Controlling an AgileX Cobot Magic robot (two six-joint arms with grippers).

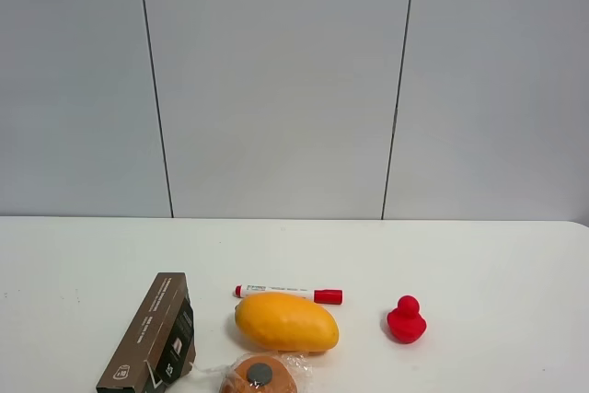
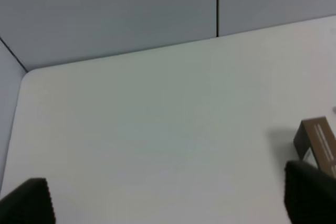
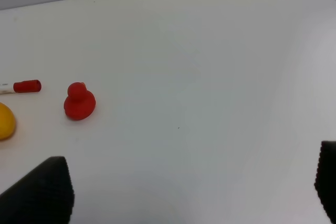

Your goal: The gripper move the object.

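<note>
The yellow-orange mango (image 1: 286,321) lies on the white table (image 1: 479,255) near the front middle; its edge also shows in the right wrist view (image 3: 5,121). Neither arm shows in the exterior high view. My left gripper (image 2: 169,200) is open and empty over bare table, with only its black fingertips (image 2: 29,203) in view; the mango is out of that view. My right gripper (image 3: 184,190) is open and empty, set back from the mango, with its black fingertips (image 3: 39,192) at the frame's edge.
A brown carton (image 1: 152,336) lies left of the mango, also in the left wrist view (image 2: 317,142). A red-capped marker (image 1: 288,294) lies just behind it. A small red duck (image 1: 406,320) stands to its right. A wrapped brown-orange item (image 1: 260,375) sits in front.
</note>
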